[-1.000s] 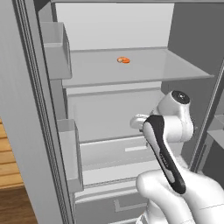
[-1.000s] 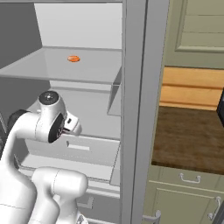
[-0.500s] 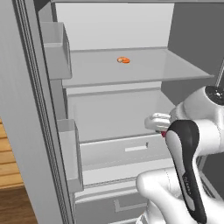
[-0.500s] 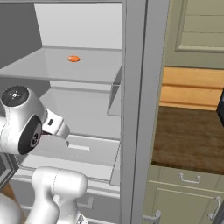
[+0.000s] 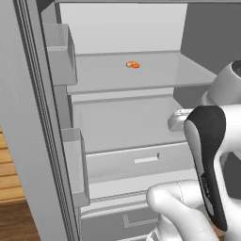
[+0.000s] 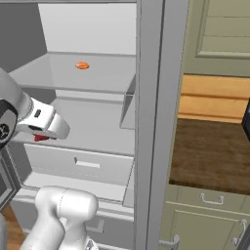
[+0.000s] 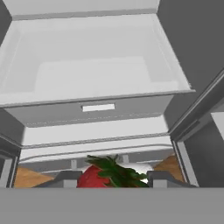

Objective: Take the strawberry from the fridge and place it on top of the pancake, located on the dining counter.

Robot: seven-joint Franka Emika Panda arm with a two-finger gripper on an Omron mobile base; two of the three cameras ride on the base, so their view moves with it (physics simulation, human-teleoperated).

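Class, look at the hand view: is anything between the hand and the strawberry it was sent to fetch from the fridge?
No. The strawberry already sits between the fingers of the hand, green leaves up, in front of the open fridge. Nothing separates them. The pancake and dining counter are not identifiable here, so that route cannot be judged.

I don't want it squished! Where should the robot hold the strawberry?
By the red body of the strawberry, jaws on either side of its rounded middle, as they sit now. The green leaves spread loosely on top, so they would probably slip.
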